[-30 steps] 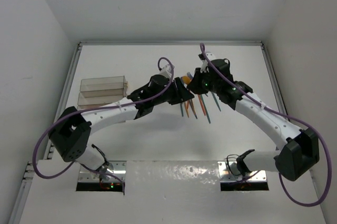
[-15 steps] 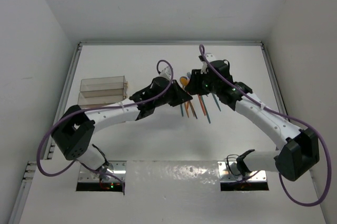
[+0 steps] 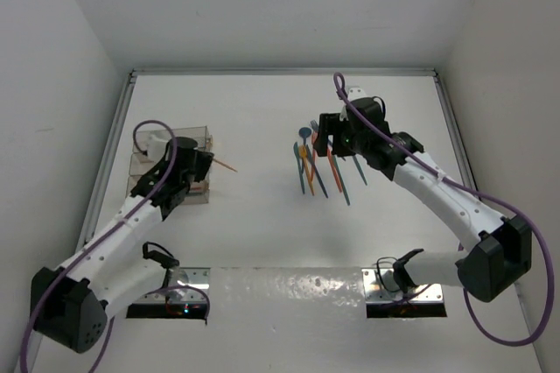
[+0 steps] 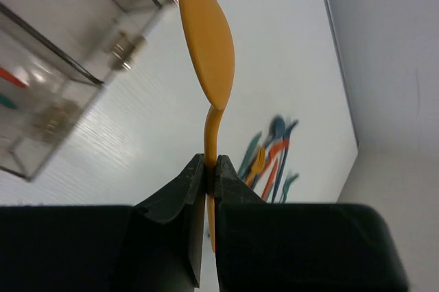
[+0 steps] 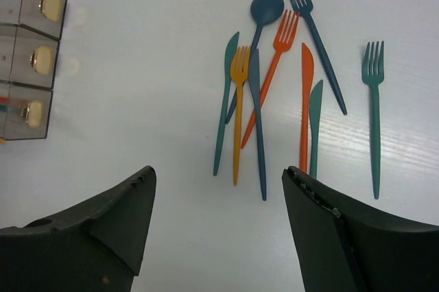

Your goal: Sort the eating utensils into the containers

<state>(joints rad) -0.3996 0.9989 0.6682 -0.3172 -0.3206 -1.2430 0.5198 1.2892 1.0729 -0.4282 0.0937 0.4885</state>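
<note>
While the left gripper (image 4: 211,168) pinches an orange spoon (image 4: 206,38) by its handle beside the clear bins (image 4: 48,45), aligning it lengthwise before release looks wise; the right gripper (image 5: 218,172) gapes wide over loose utensils (image 5: 306,100).

Black left claw (image 4: 210,168), orange spoon (image 4: 206,45), clear bins (image 5: 27,52), dark blue spoon (image 5: 266,8), teal fork (image 5: 374,120), orange knife (image 5: 306,93), white table (image 5: 137,66)

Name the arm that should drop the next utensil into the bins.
Left. The left jaws pinch the orange spoon by the bins; the right jaws hang open and empty above the pile.
</note>
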